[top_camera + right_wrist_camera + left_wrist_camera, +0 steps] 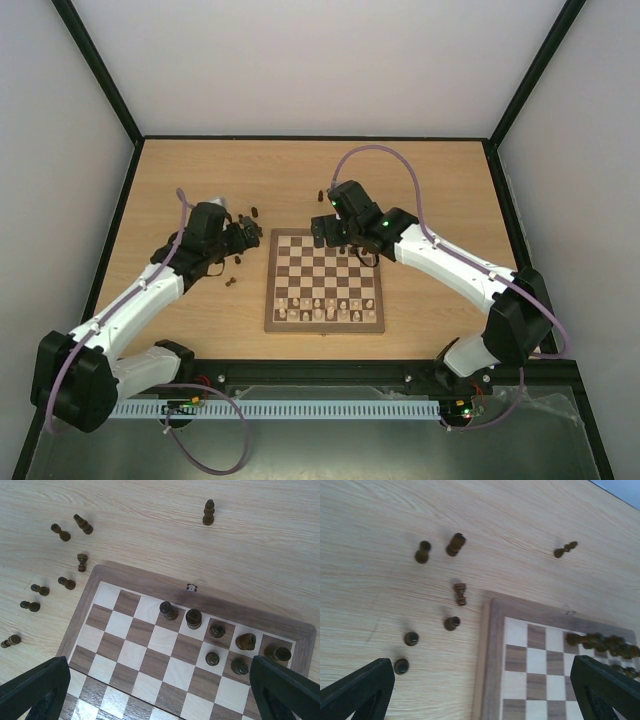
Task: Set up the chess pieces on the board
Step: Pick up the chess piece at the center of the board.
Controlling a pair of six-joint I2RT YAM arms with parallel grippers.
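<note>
Our left gripper (482, 690) hangs open and empty over chess pieces (461, 594) scattered on the table (365, 525) just beside the board (487, 650). Our right gripper (160, 687), likewise spread and empty, overlooks others standing on the board's far squares. They look light, hard, smooth and easily toppled, so we would pinch each at its narrow waist.

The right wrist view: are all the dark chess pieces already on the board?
No, several chess pieces lie on the table outside the board.

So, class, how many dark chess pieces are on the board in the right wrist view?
7 chess pieces on the board: five along its edge row, two in the next row inward. The right gripper may hide more.
</note>
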